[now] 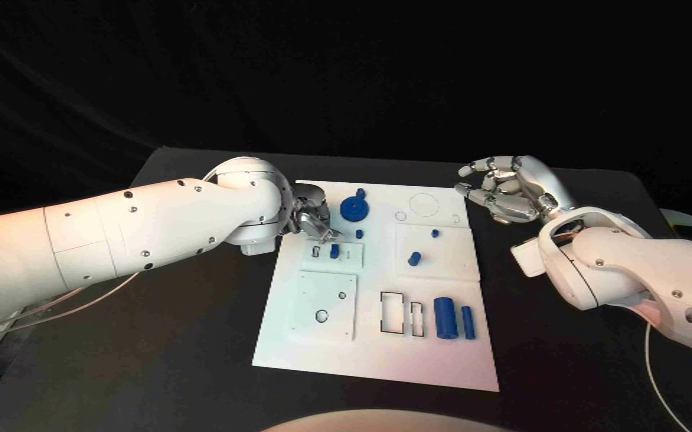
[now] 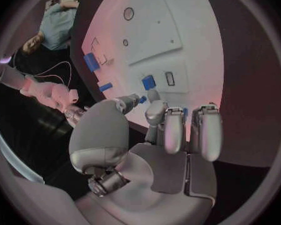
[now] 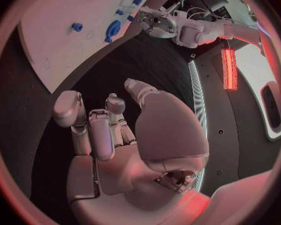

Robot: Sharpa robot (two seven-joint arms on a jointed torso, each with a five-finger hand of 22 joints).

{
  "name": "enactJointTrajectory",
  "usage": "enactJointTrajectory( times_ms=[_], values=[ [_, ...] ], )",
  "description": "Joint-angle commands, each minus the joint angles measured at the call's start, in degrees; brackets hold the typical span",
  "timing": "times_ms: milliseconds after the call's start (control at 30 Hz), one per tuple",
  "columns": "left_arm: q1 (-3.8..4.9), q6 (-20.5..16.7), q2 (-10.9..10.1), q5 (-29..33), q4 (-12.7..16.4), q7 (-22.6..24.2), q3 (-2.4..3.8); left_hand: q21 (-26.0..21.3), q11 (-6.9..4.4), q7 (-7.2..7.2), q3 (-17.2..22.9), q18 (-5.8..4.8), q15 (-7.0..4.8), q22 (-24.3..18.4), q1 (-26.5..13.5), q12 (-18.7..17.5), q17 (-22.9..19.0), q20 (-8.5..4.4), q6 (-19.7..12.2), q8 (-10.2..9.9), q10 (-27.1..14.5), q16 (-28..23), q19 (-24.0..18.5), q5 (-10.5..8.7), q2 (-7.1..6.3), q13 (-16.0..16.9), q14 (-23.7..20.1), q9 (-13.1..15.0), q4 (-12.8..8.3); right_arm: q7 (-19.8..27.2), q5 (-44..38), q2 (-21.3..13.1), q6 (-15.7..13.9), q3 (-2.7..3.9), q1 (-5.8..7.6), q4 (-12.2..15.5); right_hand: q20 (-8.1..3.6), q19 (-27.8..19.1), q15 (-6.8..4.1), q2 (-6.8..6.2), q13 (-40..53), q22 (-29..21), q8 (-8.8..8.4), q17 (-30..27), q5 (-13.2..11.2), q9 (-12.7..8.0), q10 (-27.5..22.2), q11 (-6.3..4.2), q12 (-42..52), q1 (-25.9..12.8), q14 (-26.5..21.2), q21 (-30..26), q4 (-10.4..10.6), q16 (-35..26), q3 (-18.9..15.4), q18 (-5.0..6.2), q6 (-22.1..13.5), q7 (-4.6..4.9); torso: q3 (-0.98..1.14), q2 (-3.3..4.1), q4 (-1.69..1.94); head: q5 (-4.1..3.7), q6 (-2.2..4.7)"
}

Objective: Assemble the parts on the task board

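Take the flat white rectangular task board [image 1: 378, 347] as your landmark: your left hand [image 1: 309, 214] hovers over its far left corner, fingers curled down toward a small blue peg [image 1: 335, 250] that lies just beside a pale slot there. Whether the fingertips already touch or pinch a piece, you cannot tell from the head view; the left wrist view shows the fingers [image 2: 173, 130] bent together above the board with small blue pieces just past them, and nothing plainly held. Your right hand [image 1: 508, 189] hangs off the board's far right corner, well apart from every part, fingers loosely curled in on nothing. A round blue disc with a tab [image 1: 353, 210] sits near the left hand on the board's far edge, and two blue cylinders [image 1: 453, 318] lie side by side at the board's near right. These parts look like hard, light plastic, smooth enough to slip or roll, so judge on a pinch across the peg's short sides rather than its ends, and press lightly.
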Motion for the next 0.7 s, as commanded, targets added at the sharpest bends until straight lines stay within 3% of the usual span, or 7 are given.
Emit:
enactJointTrajectory(
  times_ms=[33,67,167,233,267,467,700],
  values=[
    [0.37,-0.79,-0.50,3.97,0.47,0.50,0.63,-0.63,0.16,0.31,-0.71,0.14,-0.35,3.02,1.22,-1.02,8.33,-0.05,-0.94,-0.86,-1.25,0.01,-0.91,-0.13,-0.07,-1.17,3.84,-0.08,0.12,0.54,-0.58,0.06,0.34,0.01,-0.06,-0.12,0.01,-0.43,-0.15,0.00,-0.06,-0.05,0.29,-0.05,0.03,-0.07,-0.38,-0.10,-0.12,-0.36,1.08,-0.20,0.42,-0.37,-0.02,1.19,-0.43,-0.06,0.03,-0.07,0.02,0.03,0.25],
    [0.53,-0.82,-0.69,4.60,0.44,0.53,0.87,-1.76,0.75,1.06,-1.33,0.61,0.11,0.84,1.99,-3.10,8.26,0.17,-2.54,-2.76,-3.28,-0.07,-2.37,-0.12,-0.12,-3.80,3.80,-0.91,0.16,0.53,-0.58,0.08,0.34,0.01,-0.06,-0.17,0.01,-0.43,-0.15,0.00,-0.06,-0.05,0.29,-0.05,0.03,-0.07,-0.38,-0.10,-0.12,-0.36,1.08,-0.20,0.42,-0.37,-0.02,1.19,-0.43,-0.06,0.05,-0.08,0.02,0.02,0.26],
    [1.05,-0.34,-1.04,5.59,-0.11,0.70,1.42,-2.22,1.84,2.33,-2.32,0.72,1.02,0.24,3.08,-4.47,8.26,0.84,-3.90,-6.22,-4.77,-0.08,-2.73,-0.09,0.07,-5.65,3.79,-3.22,0.20,0.51,-0.58,0.11,0.35,0.01,-0.07,-0.28,0.01,-0.43,-0.15,0.00,-0.06,-0.05,0.29,-0.05,0.03,-0.07,-0.38,-0.10,-0.12,-0.36,1.08,-0.20,0.42,-0.37,-0.02,1.19,-0.43,-0.06,0.02,-0.03,0.01,0.01,0.41],
    [1.75,0.18,-1.08,6.06,-1.12,0.94,1.70,-2.57,3.24,3.97,-3.41,0.79,2.17,-0.19,4.06,-5.47,8.27,1.81,-5.91,-10.58,-5.77,-0.07,-2.94,-0.12,0.27,-7.14,3.78,-6.61,0.11,0.50,-0.58,0.13,0.35,0.01,-0.07,-0.34,0.01,-0.43,-0.15,0.00,-0.06,-0.05,0.29,-0.05,0.03,-0.07,-0.38,-0.10,-0.12,-0.36,1.08,-0.20,0.42,-0.37,-0.02,1.19,-0.43,-0.06,0.03,0.01,-0.01,0.00,0.53],
    [2.12,0.36,-1.01,6.21,-1.78,1.03,1.79,-2.63,3.57,4.38,-3.76,0.82,2.49,-0.25,4.44,-5.48,8.28,2.07,-6.62,-11.80,-5.81,-0.06,-2.95,-0.09,0.27,-7.28,3.78,-7.62,0.19,0.49,-0.58,0.14,0.36,0.01,-0.08,-0.37,0.01,-0.43,-0.15,0.00,-0.06,-0.05,0.29,-0.05,0.03,-0.07,-0.38,-0.10,-0.12,-0.36,1.08,-0.20,0.42,-0.37,-0.02,1.19,-0.43,-0.06,0.00,0.05,-0.02,0.00,0.58],
    [3.50,1.50,0.49,4.62,-6.04,1.37,2.00,-2.61,4.06,4.87,-4.97,0.81,2.94,-0.12,4.60,-5.26,8.28,2.56,-6.63,-13.26,-5.76,-0.04,-2.84,-0.13,0.28,-7.28,3.76,-9.42,0.27,0.46,-0.58,0.23,0.34,0.01,-0.08,-0.46,0.01,-0.43,-0.15,0.00,-0.06,-0.05,0.29,-0.05,0.03,-0.07,-0.38,-0.10,-0.12,-0.36,1.08,-0.20,0.42,-0.37,-0.02,1.19,-0.43,-0.06,0.04,0.07,-0.01,0.06,0.67],
    [3.87,3.45,2.99,2.31,-10.46,1.33,1.93,-2.57,4.09,4.86,-5.74,0.79,3.01,0.01,4.24,-5.14,8.28,2.70,-6.11,-13.46,-5.72,-0.03,-2.75,-0.14,0.54,-7.25,3.76,-10.04,0.31,0.49,-0.58,0.33,0.34,0.01,-0.09,-0.49,0.01,-0.37,-0.15,0.03,-0.02,-0.01,0.38,-0.01,0.06,-0.07,-0.30,-0.10,-0.04,-0.43,1.08,-0.18,0.53,-0.38,0.00,1.17,-0.44,-0.07,-0.05,0.19,-0.02,0.21,0.65]
  ],
)
